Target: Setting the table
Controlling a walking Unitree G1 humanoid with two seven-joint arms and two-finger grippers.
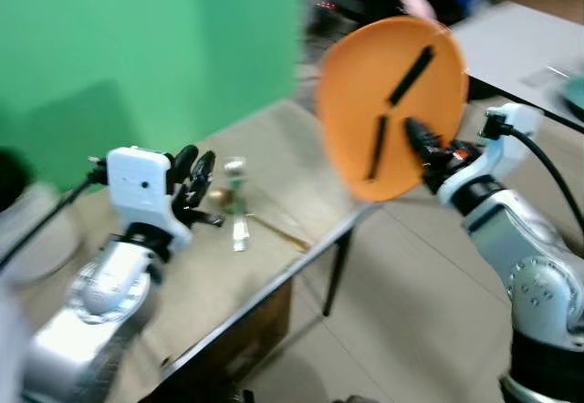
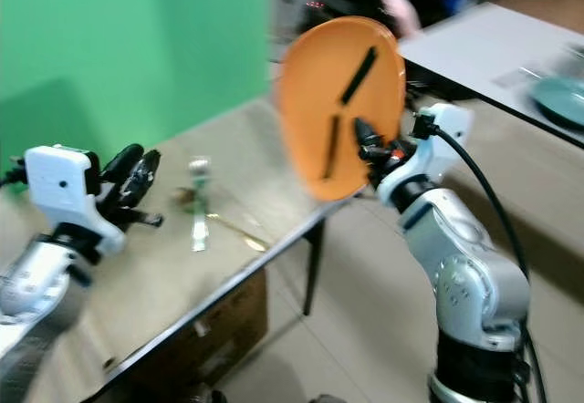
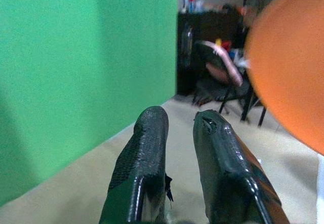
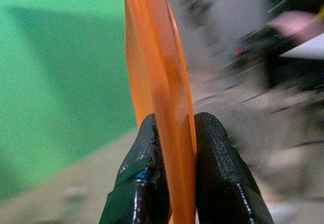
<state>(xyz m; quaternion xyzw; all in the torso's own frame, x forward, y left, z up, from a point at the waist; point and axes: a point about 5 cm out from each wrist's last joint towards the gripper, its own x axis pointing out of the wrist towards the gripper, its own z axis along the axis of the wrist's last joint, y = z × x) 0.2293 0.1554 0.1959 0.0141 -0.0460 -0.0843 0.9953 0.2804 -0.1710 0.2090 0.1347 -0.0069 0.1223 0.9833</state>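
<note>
My right gripper is shut on the rim of an orange plate, which stands on edge in the air over the right end of the beige table. The right wrist view shows the plate's rim pinched between both black fingers. Two black strokes show on the plate's face. My left gripper hovers well above the table to the left, its fingers a narrow gap apart with nothing between them. A silver utensil lies on the table just right of that gripper.
A green wall backs the table. A brown box sits under the table near its front edge. A second grey table at the far right carries a teal dish. Dark clutter and a pink item stand behind.
</note>
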